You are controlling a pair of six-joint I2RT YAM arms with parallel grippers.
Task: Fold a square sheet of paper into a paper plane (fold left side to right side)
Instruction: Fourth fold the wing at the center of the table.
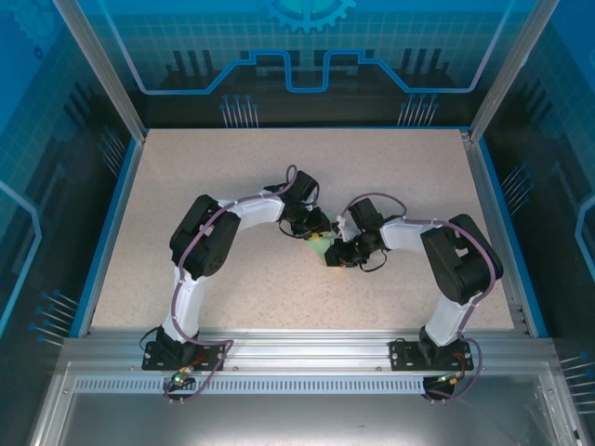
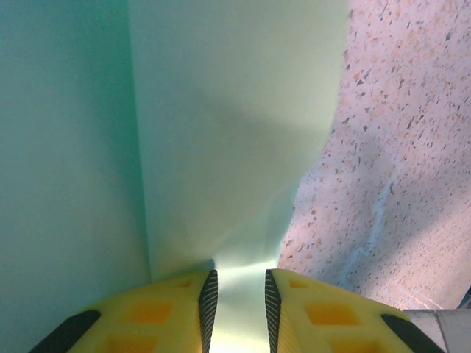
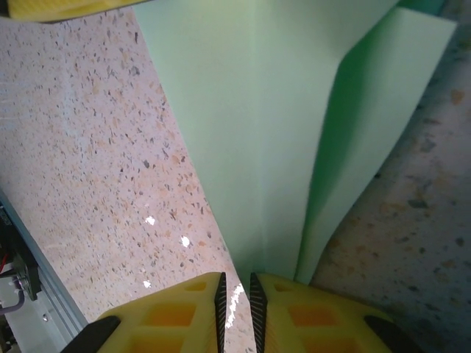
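Both claws slightly ajar over paper.

Bright, even light comes from overhead. Soft shadows cross the paper and darken the speckled table. Small glare spots glint there. The close wrist views look slightly soft.

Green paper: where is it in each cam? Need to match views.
Top external: the paper is a small green patch in the middle of the table, between the left gripper and right gripper.
Left wrist: paper covers left and centre, creased vertically, above the yellow fingers.
Right wrist: paper runs from top centre down to the fingers, flap raised on the right.
Shared landmark: the speckled beige table beside the paper.
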